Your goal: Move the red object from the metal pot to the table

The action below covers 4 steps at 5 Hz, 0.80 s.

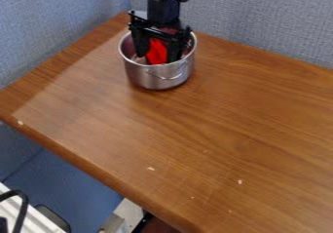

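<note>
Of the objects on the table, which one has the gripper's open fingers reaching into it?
The metal pot: the gripper reaches inside it, around the red object.

Lab bench: wooden table (196, 130), blue-grey partition (260, 18)

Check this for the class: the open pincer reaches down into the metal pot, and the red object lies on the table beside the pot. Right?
Not quite. The red object lies inside the metal pot, not on the table; the camera view shows it between the fingers of the open pincer.

Grey-blue wall (260, 18) behind, dark cables (14, 200) at lower left
</note>
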{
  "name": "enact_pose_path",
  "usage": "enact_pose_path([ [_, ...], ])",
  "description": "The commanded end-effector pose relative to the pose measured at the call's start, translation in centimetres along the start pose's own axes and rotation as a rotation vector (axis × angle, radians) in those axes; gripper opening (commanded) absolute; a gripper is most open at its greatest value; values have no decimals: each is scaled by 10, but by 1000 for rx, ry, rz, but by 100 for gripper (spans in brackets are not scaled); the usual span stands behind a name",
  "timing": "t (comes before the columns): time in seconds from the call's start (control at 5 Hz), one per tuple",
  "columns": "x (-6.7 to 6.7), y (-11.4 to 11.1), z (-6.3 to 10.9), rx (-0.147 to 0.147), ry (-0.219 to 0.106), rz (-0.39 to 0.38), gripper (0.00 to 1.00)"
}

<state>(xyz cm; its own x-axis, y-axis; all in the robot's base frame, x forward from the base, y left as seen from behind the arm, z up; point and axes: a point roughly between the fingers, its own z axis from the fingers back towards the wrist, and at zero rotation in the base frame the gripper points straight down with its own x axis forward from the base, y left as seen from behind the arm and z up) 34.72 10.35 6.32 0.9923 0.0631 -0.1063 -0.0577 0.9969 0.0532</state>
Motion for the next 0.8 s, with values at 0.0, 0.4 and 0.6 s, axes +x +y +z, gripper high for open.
enact_pose_path([
  [0.0,4,0,10,9,-36,-5,0],
  [0.4,-8,-2,66,31,-179,16,0],
  [0.6,-22,1,89,28,-211,48,0],
])
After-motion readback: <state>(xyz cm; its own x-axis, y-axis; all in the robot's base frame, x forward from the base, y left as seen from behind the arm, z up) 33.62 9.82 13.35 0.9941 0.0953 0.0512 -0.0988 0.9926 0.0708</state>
